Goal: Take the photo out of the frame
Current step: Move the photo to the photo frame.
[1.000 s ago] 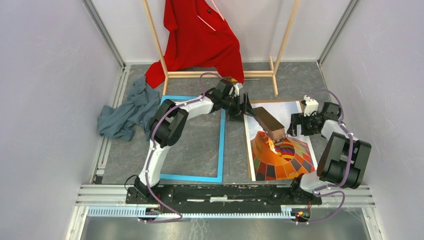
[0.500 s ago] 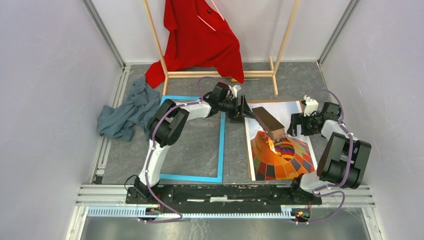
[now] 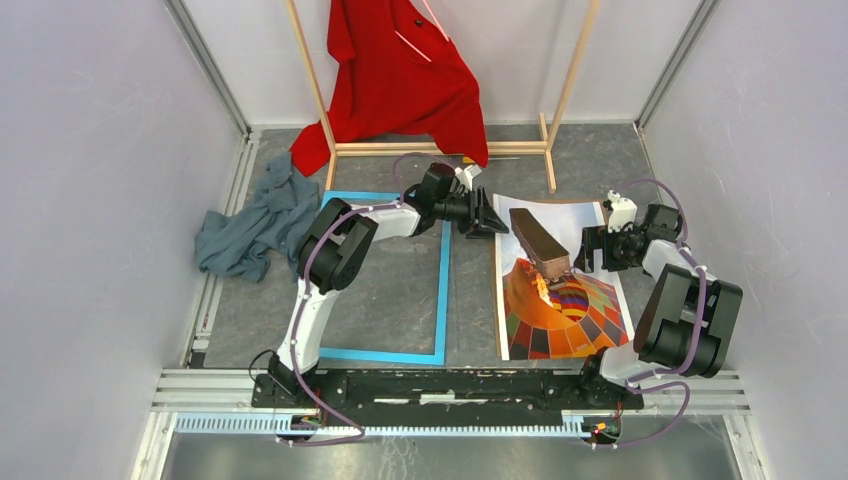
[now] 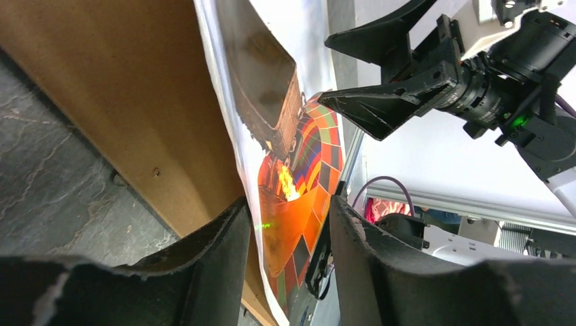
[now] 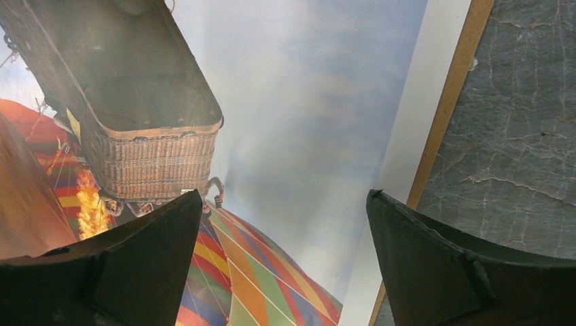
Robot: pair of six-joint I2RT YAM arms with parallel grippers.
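The light blue frame [image 3: 441,290] lies flat left of centre with grey table showing through it. To its right the balloon photo [image 3: 580,310] rests on the brown backing board [image 3: 497,310]. My left gripper [image 3: 497,228] is at the photo's far left corner. In the left wrist view the photo's white edge [image 4: 238,136] curls up off the board [image 4: 136,102] and passes between my left gripper [image 4: 289,204] fingers, which stand apart. My right gripper [image 3: 583,252] hovers open over the photo's right side [image 5: 306,102], its fingertips [image 5: 187,204] wide apart and empty.
A wooden clothes rack [image 3: 440,148] with a red shirt [image 3: 405,75] stands at the back. A grey-blue cloth [image 3: 250,225] lies crumpled at the left wall. Pale walls close in both sides. Board edge [image 5: 445,115] borders grey table on the right.
My left gripper has barely moved and the photo's far left corner is still raised off the backing board, bending the basket image. The right arm has stayed still.
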